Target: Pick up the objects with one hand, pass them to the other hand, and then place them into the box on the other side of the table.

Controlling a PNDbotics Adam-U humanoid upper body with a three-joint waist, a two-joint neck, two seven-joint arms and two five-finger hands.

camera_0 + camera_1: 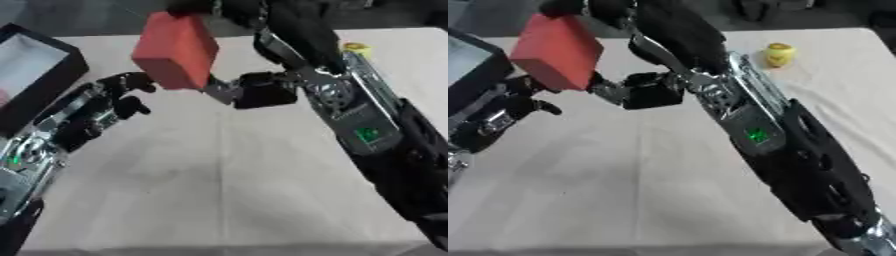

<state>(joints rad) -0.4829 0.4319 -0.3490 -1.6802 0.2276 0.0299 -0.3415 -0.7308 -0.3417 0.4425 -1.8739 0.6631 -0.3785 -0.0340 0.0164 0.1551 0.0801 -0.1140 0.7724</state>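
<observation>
My right hand [254,92] is gripping the red block [175,50] up over the table [219,175], arm stretching leftward. My left hand [109,102] is reaching up just beneath it, fingers half curled, holding nothing, beside the black box [48,75]

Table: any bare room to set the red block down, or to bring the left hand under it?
Bare cloth fills the near middle of the table, between both forearms. Free strip beyond the yellow object too. Crowded at far left: red block in the right hand, left hand below, box alongside.
</observation>
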